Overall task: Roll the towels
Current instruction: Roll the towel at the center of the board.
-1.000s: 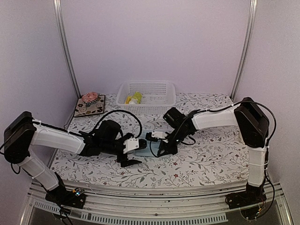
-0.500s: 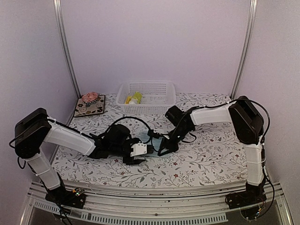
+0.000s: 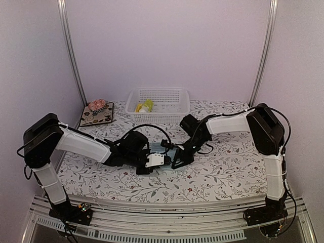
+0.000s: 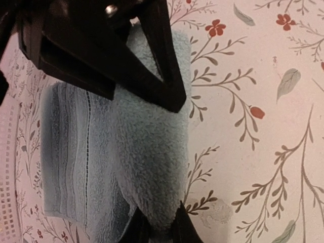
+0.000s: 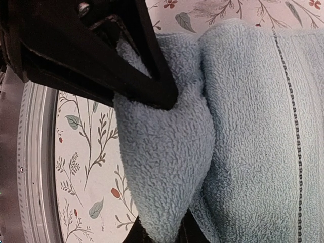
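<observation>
Left wrist view shows me the light blue towel lying on the table, with one edge turned over into a thick, soft ridge. My left gripper has that ridge pinched. It is closed as far as the cloth allows, with one fingertip on each side of the fold just showing at the bottom edge of the picture. The flat part of the towel, with its stitched stripe, spreads out beside the fold.

On the right wrist view I see the fold from the other end. The right gripper is clamped on the turned-over edge too, with the cloth bunched and narrowing between its two fingers.

From the top external view, both arms reach inward. The two grippers sit close together near the middle of the table, one at each end of the towel. A white basket stands at the back, and the yellow-green towel lies inside it toward the left. A dark floral mat sits at the back left corner, well apart from the grippers.
</observation>
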### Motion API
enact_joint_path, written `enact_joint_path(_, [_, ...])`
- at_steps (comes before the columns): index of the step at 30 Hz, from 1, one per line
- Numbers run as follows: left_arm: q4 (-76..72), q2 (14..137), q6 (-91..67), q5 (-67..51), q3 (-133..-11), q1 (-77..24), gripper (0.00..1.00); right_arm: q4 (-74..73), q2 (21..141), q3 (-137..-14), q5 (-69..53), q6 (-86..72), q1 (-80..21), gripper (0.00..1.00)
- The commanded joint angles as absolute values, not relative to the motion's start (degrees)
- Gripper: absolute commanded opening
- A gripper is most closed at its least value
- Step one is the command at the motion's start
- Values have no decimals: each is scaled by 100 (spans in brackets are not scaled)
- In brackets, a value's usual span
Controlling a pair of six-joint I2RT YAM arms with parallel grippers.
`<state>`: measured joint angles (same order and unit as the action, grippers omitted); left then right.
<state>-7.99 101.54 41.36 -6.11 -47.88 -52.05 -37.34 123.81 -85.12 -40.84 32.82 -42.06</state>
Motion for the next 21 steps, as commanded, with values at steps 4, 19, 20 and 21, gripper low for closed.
enact_joint_path(4, [861, 10715, 3754, -1843, -5683, -5033, 0, -3719, 11854, -8029, -3415, 3194, -4110, 34])
enact_joint_path(19, [2722, 12079, 2807, -4151, -7398, -3952, 0, -2156, 9818, -6075, -2483, 3740, -4101, 62])
enact_joint_path(20, [2833, 12196, 2764, -4260, -7506, -3902, 0, -2017, 9720, -5966, -2371, 3776, -4098, 63])
enact_joint_path(21, [2948, 12325, 2725, -4364, -7605, -3842, 0, -1866, 9627, -5869, -2315, 3806, -4097, 64])
